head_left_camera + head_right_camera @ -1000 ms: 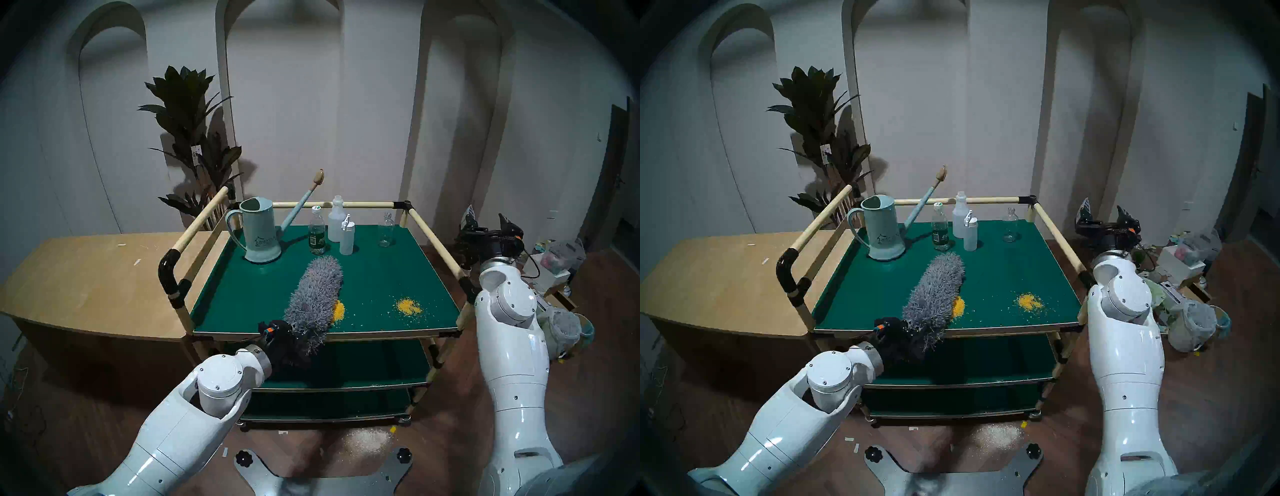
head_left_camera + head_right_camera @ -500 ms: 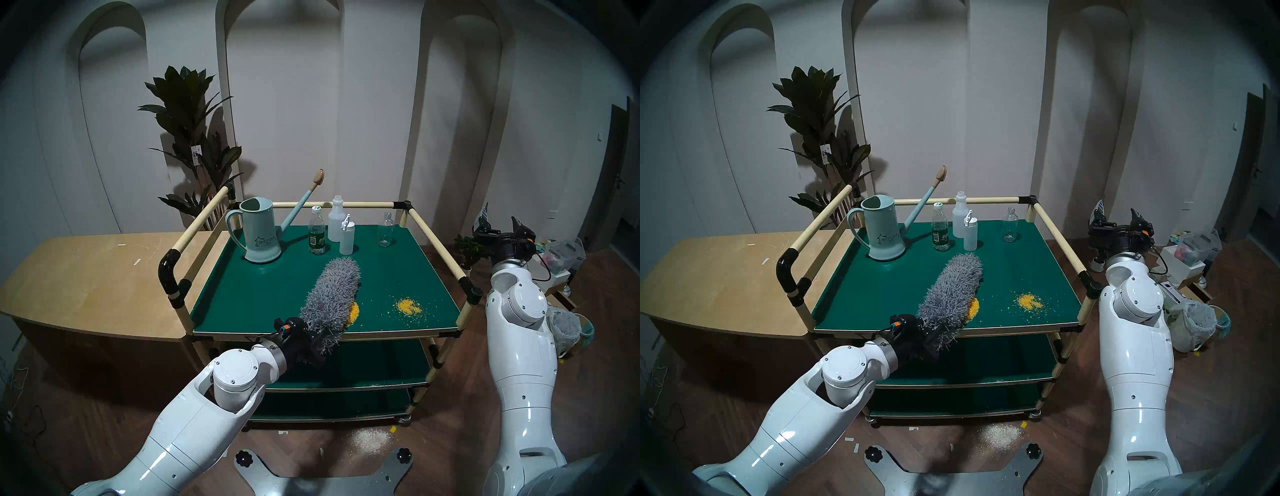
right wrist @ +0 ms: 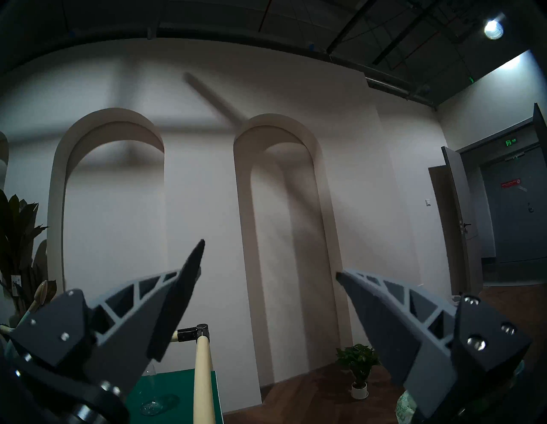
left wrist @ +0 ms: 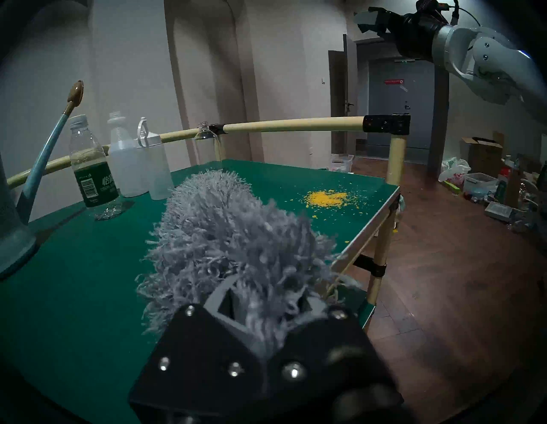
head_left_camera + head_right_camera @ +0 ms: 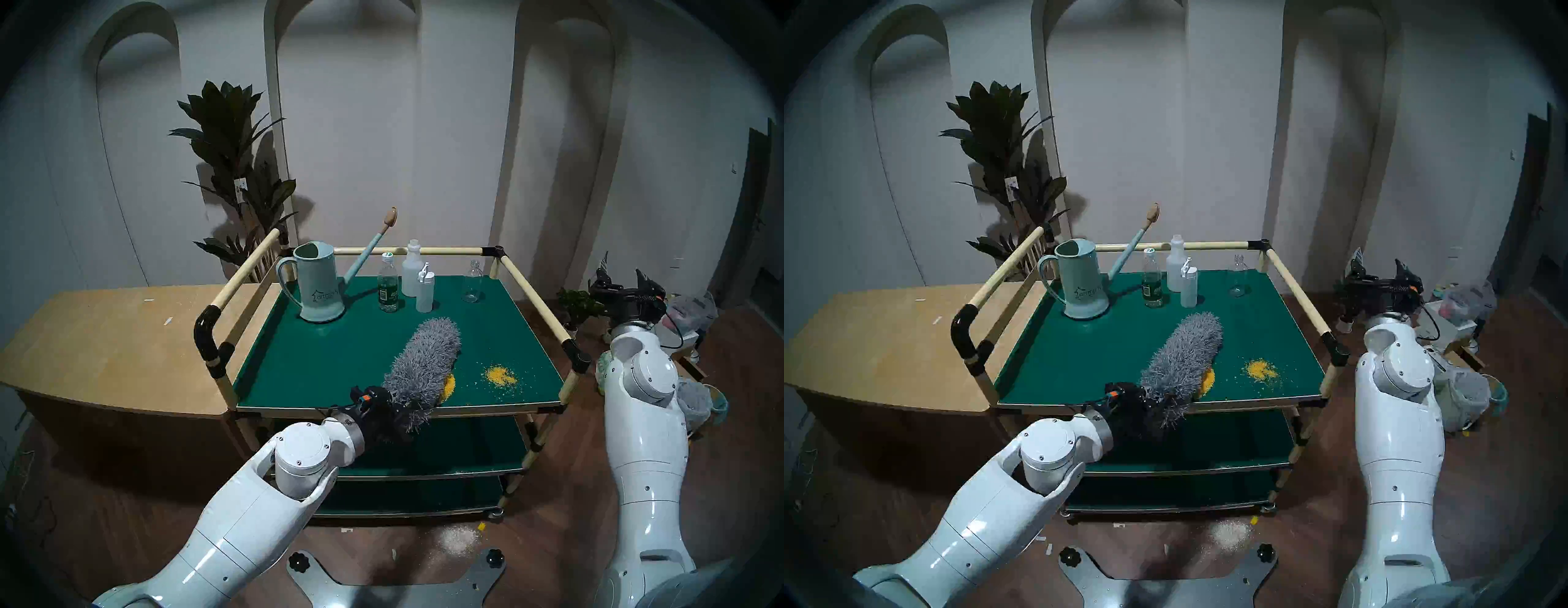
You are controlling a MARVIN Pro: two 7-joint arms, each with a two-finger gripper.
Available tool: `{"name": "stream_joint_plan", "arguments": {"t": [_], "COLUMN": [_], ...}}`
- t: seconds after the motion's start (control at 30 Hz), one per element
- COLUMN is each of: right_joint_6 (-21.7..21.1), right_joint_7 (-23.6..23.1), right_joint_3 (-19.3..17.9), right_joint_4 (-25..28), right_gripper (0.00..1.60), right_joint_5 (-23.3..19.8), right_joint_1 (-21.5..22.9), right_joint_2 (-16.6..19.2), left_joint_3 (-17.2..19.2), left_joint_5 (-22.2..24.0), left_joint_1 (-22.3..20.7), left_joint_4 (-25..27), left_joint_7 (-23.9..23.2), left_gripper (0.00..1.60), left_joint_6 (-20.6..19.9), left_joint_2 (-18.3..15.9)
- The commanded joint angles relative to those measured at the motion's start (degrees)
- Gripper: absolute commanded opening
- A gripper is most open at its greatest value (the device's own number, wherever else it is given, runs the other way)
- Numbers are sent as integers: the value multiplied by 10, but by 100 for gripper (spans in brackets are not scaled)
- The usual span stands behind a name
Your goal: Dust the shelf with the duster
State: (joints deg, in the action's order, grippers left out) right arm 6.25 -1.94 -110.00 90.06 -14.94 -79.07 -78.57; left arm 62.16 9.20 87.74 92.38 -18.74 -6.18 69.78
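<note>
The left gripper (image 5: 384,414), jaws pinching the duster (image 5: 424,369), has swept it rightward across the shelf (image 5: 322,361), pushing one yellow crumb pile (image 5: 447,386) toward the other (image 5: 500,375). Bottles (image 5: 388,288) and watering can (image 5: 318,288) crowd the back. The right gripper (image 3: 269,284) hangs spread, aside.

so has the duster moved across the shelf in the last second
Yes. The duster has swept rightward along the shelf, closer to the loose yellow crumbs and away from the watering can.
</note>
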Motion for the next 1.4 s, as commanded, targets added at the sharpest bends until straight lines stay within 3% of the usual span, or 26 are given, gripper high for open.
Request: {"name": "stream_joint_plan", "arguments": {"t": [0.0, 0.8, 1.37], "right_joint_6": [3, 2, 1], "right_joint_7": [-1, -8, -7], "right_joint_3": [-7, -38, -54], "right_joint_4": [12, 21, 34], "right_gripper": [160, 160, 160], "right_joint_5": [-2, -14, -19], "right_joint_1": [-1, -13, -25], "right_joint_2": [4, 6, 1], "left_joint_3": [-5, -42, -59], "left_joint_5": [1, -16, -20], "left_joint_1": [-26, -57, -71], "left_joint_4": [3, -13, -11], "left_joint_7": [-3, -26, -51], "left_gripper": [0, 0, 0], "left_joint_6": [2, -5, -12], "left_joint_2": [19, 45, 46]}}
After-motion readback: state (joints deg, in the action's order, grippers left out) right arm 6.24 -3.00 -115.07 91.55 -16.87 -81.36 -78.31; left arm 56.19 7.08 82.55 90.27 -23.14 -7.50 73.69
